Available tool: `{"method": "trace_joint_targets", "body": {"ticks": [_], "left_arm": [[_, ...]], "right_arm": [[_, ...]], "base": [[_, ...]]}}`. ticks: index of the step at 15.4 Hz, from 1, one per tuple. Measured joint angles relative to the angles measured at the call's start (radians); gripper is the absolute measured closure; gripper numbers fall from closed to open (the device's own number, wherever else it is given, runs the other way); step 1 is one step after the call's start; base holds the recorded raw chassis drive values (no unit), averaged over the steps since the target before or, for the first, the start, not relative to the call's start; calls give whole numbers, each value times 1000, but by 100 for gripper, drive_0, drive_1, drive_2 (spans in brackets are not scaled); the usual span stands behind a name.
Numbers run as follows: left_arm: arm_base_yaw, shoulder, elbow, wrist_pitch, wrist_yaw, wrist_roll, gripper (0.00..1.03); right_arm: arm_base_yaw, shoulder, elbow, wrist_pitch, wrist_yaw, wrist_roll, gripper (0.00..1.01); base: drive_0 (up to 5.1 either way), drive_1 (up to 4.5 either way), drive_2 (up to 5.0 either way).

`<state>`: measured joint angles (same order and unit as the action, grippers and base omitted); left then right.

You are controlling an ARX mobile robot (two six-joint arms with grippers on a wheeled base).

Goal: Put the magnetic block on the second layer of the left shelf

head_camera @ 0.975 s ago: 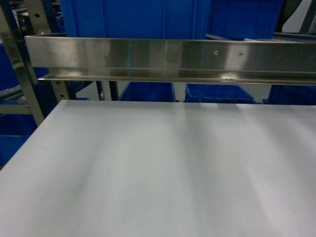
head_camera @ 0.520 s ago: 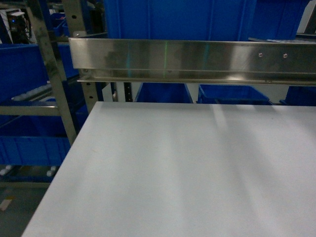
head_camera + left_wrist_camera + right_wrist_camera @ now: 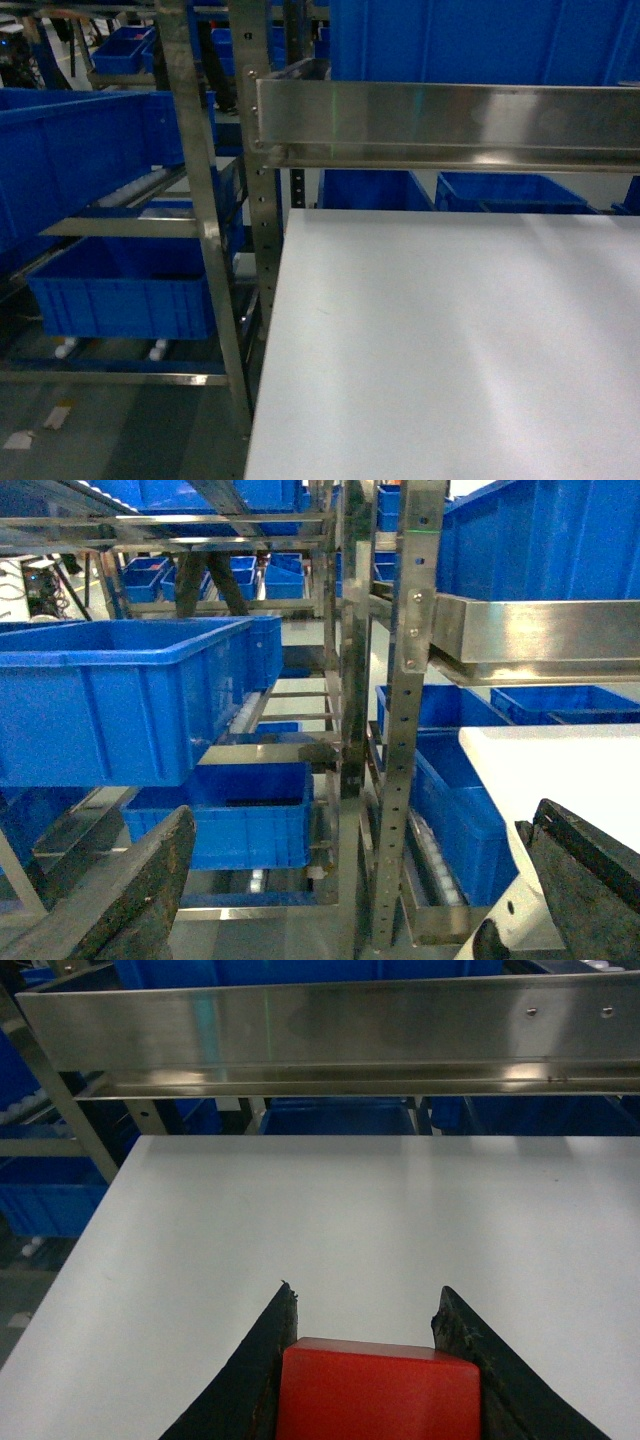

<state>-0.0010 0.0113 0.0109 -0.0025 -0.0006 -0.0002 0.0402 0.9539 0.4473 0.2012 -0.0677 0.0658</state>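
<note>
Right wrist view, right end effector (image 3: 378,1332) pinching magnetic block (image 3: 378,1394), apparently above white tabletop (image 3: 350,1210)

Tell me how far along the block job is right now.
Done: the red magnetic block sits clamped in the right gripper. In hand: it hangs over the white table. Left: placing it on the left shelf among the blue crates; the left gripper is open, empty.

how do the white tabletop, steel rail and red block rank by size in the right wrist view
1. White tabletop
2. Steel rail
3. Red block, between the right end effector's fingers; it sits nearest the camera, so it looks bigger than it is.
</note>
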Motion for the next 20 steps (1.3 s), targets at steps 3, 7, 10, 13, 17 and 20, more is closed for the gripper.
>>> {"method": "trace_joint_targets", "body": {"ticks": [3, 7, 10, 13, 17, 20], "left_arm": [[0, 0, 0, 0, 0, 0, 5], [0, 0, 0, -1, 0, 0, 5], [0, 0, 0, 0, 0, 0, 5], [0, 0, 0, -2, 0, 0, 5], [0, 0, 0, -1, 0, 0, 5], [0, 0, 0, -2, 0, 0, 5]], "right_arm": [[0, 0, 0, -2, 0, 0, 68], [0, 0, 0, 0, 0, 0, 68], [0, -1, 0, 2, 0, 0, 68], [0, 0, 0, 3, 0, 0, 68], [0, 0, 0, 2, 0, 0, 68], [0, 0, 0, 2, 0, 0, 68]], "base": [[-493, 248, 248], [-496, 245, 245], [-491, 249, 249], [-492, 249, 249], [-502, 239, 239], [-499, 242, 242]]}}
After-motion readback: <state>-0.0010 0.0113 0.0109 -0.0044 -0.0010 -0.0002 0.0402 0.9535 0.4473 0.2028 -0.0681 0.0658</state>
